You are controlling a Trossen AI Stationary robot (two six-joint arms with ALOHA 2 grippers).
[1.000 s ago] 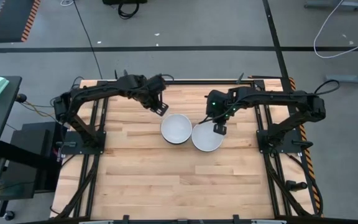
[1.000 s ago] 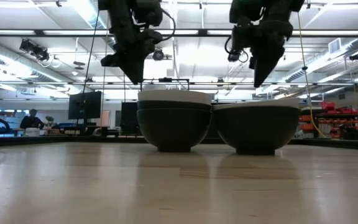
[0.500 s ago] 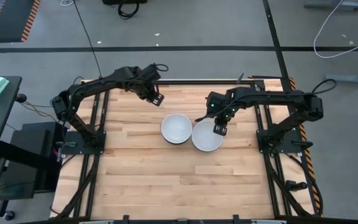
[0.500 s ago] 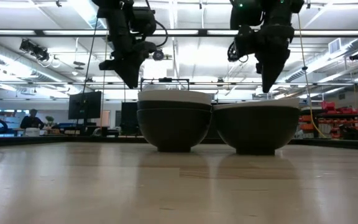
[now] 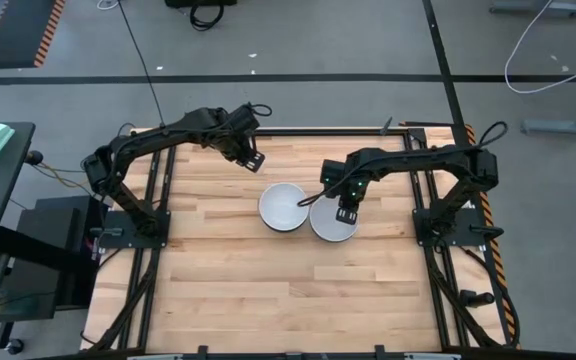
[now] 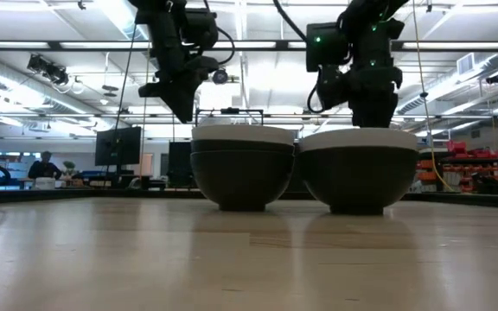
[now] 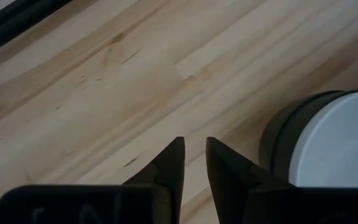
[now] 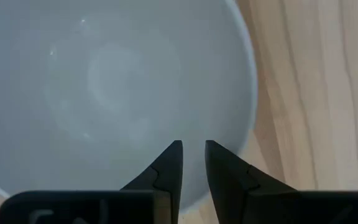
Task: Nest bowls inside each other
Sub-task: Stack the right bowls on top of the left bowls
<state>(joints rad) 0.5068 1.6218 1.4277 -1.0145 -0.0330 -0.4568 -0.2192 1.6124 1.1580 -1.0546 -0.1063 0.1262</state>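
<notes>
Two bowl stacks stand side by side, touching, in the middle of the table. The left stack is a white bowl nested in two black ones. The right stack is a white bowl in a black one. My right gripper is slightly open and points down into the right white bowl; the rim hides its tips in the low view. My left gripper is slightly open and hangs above bare wood, far-left of the left stack. My right gripper comes from above, pointing down, with its slightly open fingertips over the white bowl's inner wall near the rim. Whether they touch the wall, I cannot tell. The stack stands on the table.
The wooden tabletop shows bare planks on the near half. Both arm bases stand at the left and right edges. In the low view the room behind shows monitors and a person far off.
My right gripper has gone down, from above the right stack's rim to inside the white bowl. My left gripper has drawn back from the left stack, toward the far side, then kept still. The bowls have not moved.
</notes>
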